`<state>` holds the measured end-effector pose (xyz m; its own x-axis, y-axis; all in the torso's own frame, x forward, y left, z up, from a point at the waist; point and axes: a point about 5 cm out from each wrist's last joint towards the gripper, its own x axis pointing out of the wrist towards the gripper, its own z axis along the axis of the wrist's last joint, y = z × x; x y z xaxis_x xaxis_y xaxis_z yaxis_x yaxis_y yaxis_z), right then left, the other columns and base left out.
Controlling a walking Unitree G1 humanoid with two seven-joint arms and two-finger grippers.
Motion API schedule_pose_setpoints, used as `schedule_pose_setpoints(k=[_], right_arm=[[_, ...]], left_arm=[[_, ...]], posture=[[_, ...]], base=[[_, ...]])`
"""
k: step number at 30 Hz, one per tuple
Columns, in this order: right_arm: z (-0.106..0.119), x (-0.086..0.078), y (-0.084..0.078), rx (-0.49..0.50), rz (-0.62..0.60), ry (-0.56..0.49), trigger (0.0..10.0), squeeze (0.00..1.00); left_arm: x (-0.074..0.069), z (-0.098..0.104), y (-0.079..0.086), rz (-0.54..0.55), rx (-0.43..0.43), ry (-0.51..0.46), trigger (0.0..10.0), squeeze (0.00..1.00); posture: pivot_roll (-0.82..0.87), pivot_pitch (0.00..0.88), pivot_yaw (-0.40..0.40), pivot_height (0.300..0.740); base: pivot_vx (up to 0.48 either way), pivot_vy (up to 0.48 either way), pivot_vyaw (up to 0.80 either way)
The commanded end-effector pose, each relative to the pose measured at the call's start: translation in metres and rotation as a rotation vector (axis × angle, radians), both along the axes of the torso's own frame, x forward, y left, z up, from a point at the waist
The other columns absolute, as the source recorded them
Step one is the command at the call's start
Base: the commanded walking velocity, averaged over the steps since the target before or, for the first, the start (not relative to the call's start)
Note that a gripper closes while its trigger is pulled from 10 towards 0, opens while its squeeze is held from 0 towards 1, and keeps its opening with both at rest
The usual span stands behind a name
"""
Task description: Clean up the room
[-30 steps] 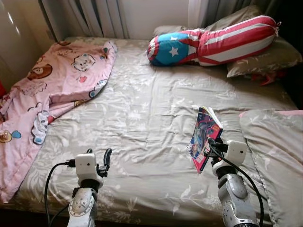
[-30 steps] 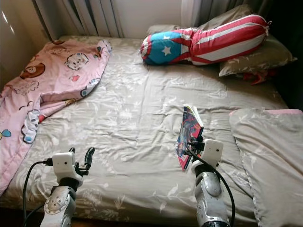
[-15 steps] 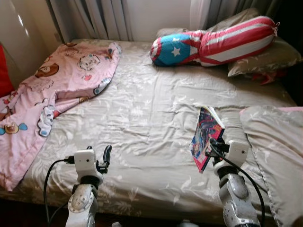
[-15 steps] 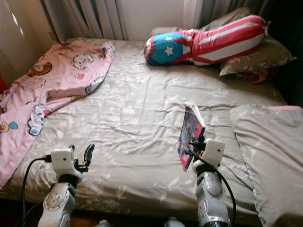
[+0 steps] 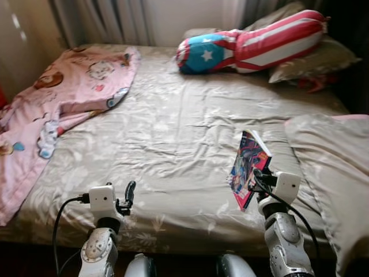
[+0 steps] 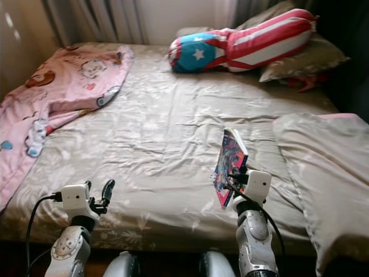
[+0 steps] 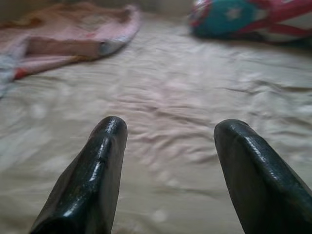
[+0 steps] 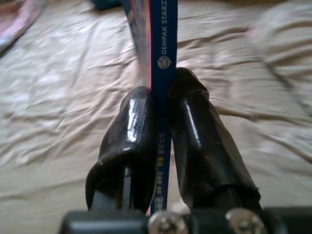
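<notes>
A colourful comic book [image 5: 248,167] stands upright above the bed's near right part, pinched by its blue spine [image 8: 163,53] in my right gripper [image 5: 258,174], which is shut on it. My left gripper [image 5: 128,193] hovers over the bed's front edge at the left, open, with bare sheet between its black fingers [image 7: 92,170]. A pink cartoon blanket [image 5: 69,92] lies crumpled over the bed's far left corner and hangs off the left side.
A wide bed with a grey-beige floral sheet [image 5: 173,127] lies ahead. A star-and-stripes bolster [image 5: 253,46] and a grey pillow [image 5: 314,57] lie at the head; a grey blanket [image 5: 328,167] is at the right. Curtains [image 5: 104,20] hang behind. My feet [image 5: 144,266] stand at the bed's front edge.
The camera has tilted down and pulled back slightly, so the bed's front edge and my feet now show. Both grippers have moved lower, the book still in the right one.
</notes>
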<state>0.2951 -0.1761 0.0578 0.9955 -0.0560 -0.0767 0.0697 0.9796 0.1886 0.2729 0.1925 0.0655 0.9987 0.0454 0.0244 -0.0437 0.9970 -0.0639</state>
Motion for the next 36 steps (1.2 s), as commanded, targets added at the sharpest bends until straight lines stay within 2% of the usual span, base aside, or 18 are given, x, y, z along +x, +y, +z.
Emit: schedule_pose_setpoints(k=[1, 9, 33, 36], right_arm=[[0.003, 0.0, 0.004, 0.007, 0.009, -0.025, 10.0, 0.0], [0.003, 0.001, 0.004, 0.013, 0.014, -0.026, 10.0, 0.0], [0.004, 0.011, 0.006, 0.03, 0.024, -0.028, 10.0, 0.0], [0.004, 0.013, 0.005, 0.042, 0.016, -0.024, 10.0, 0.0]], left_arm=[[-0.006, -0.012, 0.0, -0.001, -0.011, 0.054, 10.0, 0.0], [-0.006, -0.014, 0.002, 0.001, -0.009, 0.062, 10.0, 0.0], [-0.006, -0.014, 0.009, 0.018, 0.004, 0.057, 10.0, 0.0], [-0.005, -0.014, 0.01, 0.023, 0.007, 0.057, 10.0, 0.0]], posture=[[-0.12, 0.096, 0.005, 0.653], [-0.12, 0.105, 0.003, 0.653], [-0.1, 0.126, 0.007, 0.653], [-0.1, 0.128, 0.011, 0.653]], base=[[0.0, 0.0, 0.0], [0.0, 0.0, 0.0], [0.326, 0.0, 0.0], [0.0, 0.0, 0.0]])
